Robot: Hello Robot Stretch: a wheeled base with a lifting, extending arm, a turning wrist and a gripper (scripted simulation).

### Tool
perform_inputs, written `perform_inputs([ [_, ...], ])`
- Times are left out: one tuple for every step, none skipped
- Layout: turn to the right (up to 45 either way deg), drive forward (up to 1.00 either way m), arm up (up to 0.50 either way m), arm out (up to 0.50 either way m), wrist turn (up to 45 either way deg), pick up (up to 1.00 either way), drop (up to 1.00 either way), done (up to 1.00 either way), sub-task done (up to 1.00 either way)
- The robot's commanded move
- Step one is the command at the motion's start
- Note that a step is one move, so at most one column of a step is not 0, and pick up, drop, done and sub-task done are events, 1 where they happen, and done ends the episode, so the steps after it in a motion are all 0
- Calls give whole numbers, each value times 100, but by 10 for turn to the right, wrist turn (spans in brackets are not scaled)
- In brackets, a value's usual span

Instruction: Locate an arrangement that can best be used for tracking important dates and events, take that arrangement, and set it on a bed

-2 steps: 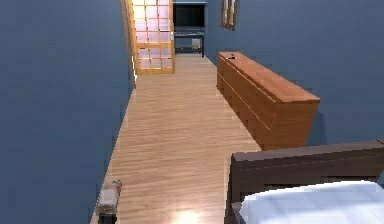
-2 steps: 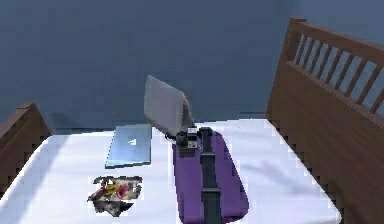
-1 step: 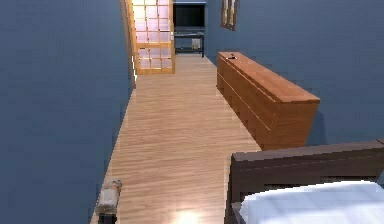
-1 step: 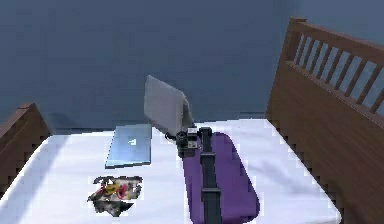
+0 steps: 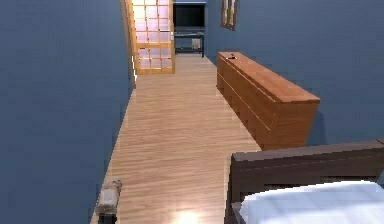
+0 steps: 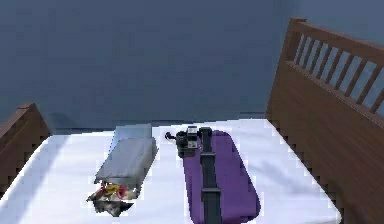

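The claw (image 6: 183,141) is out over the bed (image 6: 60,165) – what it holds, I cannot tell. A grey slab (image 6: 130,155), perhaps the calendar, lies just beside it – a careless pull-back could drag it off.

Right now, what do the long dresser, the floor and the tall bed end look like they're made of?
The dresser looks like smooth reddish-brown wood, judging by its colour and drawer lines. The floor seems to be pale wood planks, slightly shiny. The tall bed end looks like darker brown wood with slats.
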Motion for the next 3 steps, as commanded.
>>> perform_inputs([
  [0, 0, 10, 0, 0, 0, 0, 0, 0],
  [0, 0, 0, -8, 0, 0, 0, 0, 0],
  [0, 0, 0, 0, 0, 0, 0, 100, 0],
])
